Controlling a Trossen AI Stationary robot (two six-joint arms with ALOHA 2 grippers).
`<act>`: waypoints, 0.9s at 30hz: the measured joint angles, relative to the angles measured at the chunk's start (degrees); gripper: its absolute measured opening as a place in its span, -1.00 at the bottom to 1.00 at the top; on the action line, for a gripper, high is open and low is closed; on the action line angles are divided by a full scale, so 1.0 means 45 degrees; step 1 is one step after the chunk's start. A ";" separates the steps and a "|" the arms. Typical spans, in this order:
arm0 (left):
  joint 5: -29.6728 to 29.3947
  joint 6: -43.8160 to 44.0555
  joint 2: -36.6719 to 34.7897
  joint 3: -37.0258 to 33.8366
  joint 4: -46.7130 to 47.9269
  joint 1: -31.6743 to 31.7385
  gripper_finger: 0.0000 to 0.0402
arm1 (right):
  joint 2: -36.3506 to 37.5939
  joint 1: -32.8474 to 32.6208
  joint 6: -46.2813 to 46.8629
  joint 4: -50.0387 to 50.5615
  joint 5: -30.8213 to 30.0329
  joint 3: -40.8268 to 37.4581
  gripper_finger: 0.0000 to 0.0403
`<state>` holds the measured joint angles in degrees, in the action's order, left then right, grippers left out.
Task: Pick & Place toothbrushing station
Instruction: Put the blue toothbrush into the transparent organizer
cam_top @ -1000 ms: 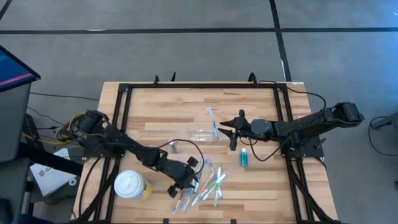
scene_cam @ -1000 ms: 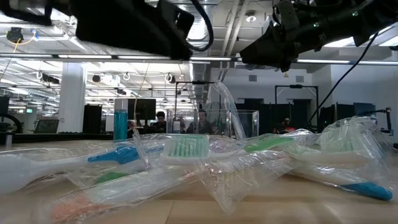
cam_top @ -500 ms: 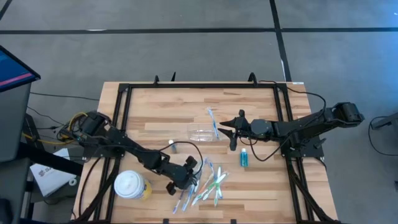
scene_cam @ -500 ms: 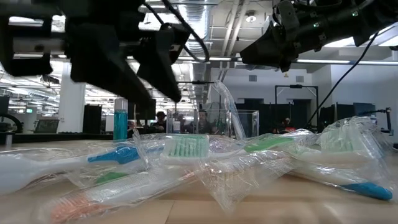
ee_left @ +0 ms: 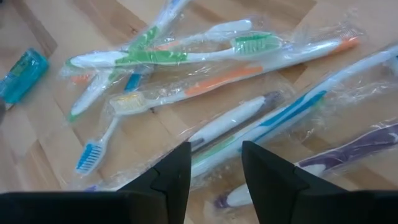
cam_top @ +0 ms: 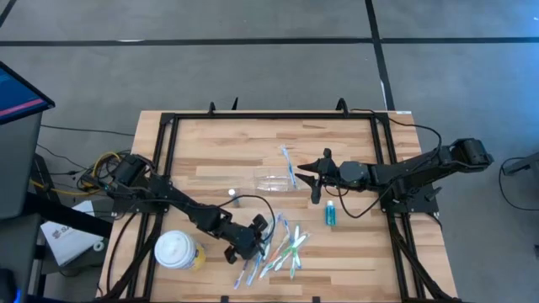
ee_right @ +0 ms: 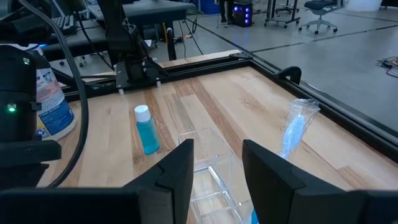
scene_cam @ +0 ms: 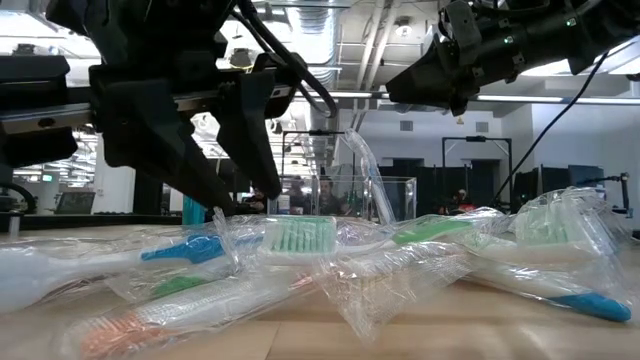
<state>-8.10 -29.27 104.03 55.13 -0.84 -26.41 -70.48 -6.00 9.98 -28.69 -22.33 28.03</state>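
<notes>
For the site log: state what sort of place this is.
Likely a robotics lab in an open industrial hall: a wooden table with a black frame, office chairs on a concrete floor, and exposed ceiling ducts.

The toothbrushing station (cam_top: 273, 181) stands mid-table, behind the wrapped toothbrushes (cam_top: 282, 252) near the front edge.

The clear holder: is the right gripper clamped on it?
No. In the right wrist view the right gripper hangs open above the clear holder, its fingers apart.
</notes>
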 joint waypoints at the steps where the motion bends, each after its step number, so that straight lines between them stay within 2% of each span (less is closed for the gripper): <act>1: 0.0001 -0.0157 0.0000 -0.0040 -0.0022 0.0000 -0.32 | 0.0000 0.0000 0.0000 -0.0002 0.0000 0.0000 -0.37; 15: -0.0045 -0.1087 0.0004 -0.0588 -0.0744 -0.0015 -0.33 | 0.0000 0.0000 0.0010 -0.0001 0.0000 0.0000 -0.36; 27: 0.0099 -0.1205 0.0967 -0.0588 -0.1626 -0.0034 -0.33 | -0.0005 0.0000 0.0010 -0.0014 0.0000 0.0000 -0.38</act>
<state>-7.66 -34.69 108.38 52.49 -8.16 -26.57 -70.50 -6.00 10.02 -28.75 -22.33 28.03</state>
